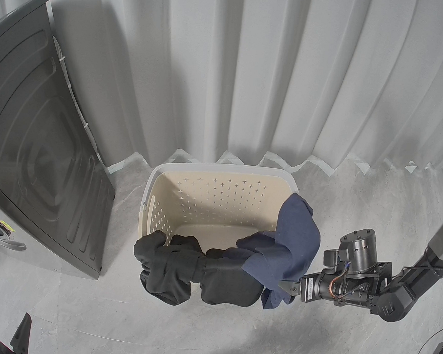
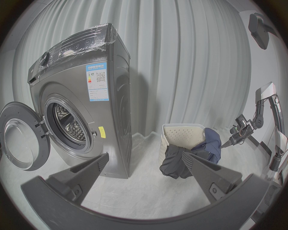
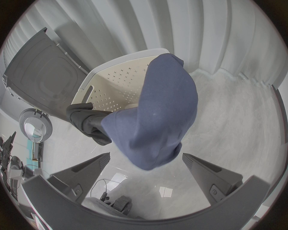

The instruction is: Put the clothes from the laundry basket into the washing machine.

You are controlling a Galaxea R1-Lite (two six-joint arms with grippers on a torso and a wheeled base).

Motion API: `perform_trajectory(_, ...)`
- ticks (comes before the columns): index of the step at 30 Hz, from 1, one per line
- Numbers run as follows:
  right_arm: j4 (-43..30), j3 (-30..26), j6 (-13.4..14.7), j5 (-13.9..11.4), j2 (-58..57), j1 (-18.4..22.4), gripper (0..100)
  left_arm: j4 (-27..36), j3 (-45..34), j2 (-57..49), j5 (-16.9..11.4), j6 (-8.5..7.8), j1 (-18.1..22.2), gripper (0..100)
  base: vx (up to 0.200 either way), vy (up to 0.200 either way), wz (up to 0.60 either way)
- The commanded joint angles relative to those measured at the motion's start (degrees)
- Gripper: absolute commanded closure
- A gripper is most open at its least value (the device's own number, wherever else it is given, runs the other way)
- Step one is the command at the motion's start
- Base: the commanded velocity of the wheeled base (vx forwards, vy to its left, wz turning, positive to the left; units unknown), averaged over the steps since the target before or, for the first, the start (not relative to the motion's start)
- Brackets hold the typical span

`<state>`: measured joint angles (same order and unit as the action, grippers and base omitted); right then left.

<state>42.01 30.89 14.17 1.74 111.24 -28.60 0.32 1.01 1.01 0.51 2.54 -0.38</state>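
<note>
A cream laundry basket (image 1: 152, 190) stands on the floor in front of a curtain. A black garment (image 1: 188, 271) hangs over its near rim, and a navy blue garment (image 1: 290, 241) drapes over its right near corner. My right gripper (image 1: 285, 287) is at the blue garment's lower edge. In the right wrist view the gripper (image 3: 146, 158) is open, and the hem of the blue garment (image 3: 162, 113) hangs just between its fingertips. My left gripper (image 2: 144, 158) is open and holds nothing. It is raised at the near left (image 1: 2, 320), facing the washing machine (image 2: 90, 98).
The grey washing machine (image 1: 35, 155) stands left of the basket. Its round door (image 2: 25, 136) is swung open and the drum (image 2: 69, 124) shows. A white curtain (image 1: 265, 72) hangs behind. Bare floor lies between machine and basket and to the right.
</note>
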Motion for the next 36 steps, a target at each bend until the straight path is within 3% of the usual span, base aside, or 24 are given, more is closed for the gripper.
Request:
perform_trajectory(1, 2.46, 3.91, -0.19, 0.10, 6.80, 2.06, 0, 0.03, -0.84, -0.75, 0.02, 0.01, 0.03, 0, 0.000, 0.000, 0.00)
perform_trajectory(5, 4.92, 5.32, -0.19, 0.10, 9.35, 2.41, 0, 0.03, -0.84, -0.75, 0.02, 0.01, 0.03, 0, 0.000, 0.000, 0.00)
perform_trajectory(6, 5.45, 5.32, -0.19, 0.10, 9.43, 2.32, 100, 0.03, -0.84, -0.75, 0.02, 0.01, 0.03, 0, 0.000, 0.000, 0.00)
perform_trajectory(19, 7.21, 1.19, 0.25, 0.01, -0.23, -1.64, 100, -0.05, -0.84, -0.75, 0.02, 0.01, 0.03, 0, 0.000, 0.000, 0.00)
perform_trajectory(25, 7.39, -3.64, -0.19, 0.28, -12.71, -3.22, 100, 0.03, -0.84, -0.75, 0.02, 0.01, 0.03, 0, 0.000, 0.000, 0.00)
perform_trajectory(36, 6.59, -6.55, -1.42, 0.10, -31.08, -4.71, 100, -0.05, -0.84, -0.75, 0.02, -0.07, 0.03, 0, 0.000, 0.000, 0.00)
